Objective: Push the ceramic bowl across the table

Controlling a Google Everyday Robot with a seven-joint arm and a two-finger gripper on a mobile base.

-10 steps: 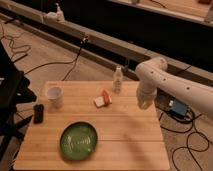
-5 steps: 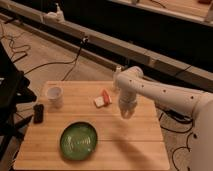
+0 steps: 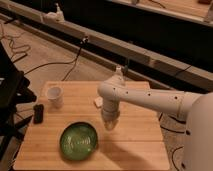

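Gripper [image 3: 110, 123] low over the counter [image 3: 137, 147], just right of the ceramic bowl [image 3: 78, 141].

The white arm [image 3: 150, 100] sweeps in from the right edge, its shoulder cut off there, and bends down so the gripper hangs near the counter's middle; its tip blurs into the pale wood, so open or closed, I cannot tell, and contact with the bowl is not clear either. The green bowl sits at the front left of the counter, upright and in full view. A white cup [image 3: 54, 96] stands at the back left, a small dark block [image 3: 38, 113] near the left edge. A small white item [image 3: 98, 102] peeks out half hidden behind the arm, and a pale bottle-like top [image 3: 118, 72] above the elbow is hard to make out.
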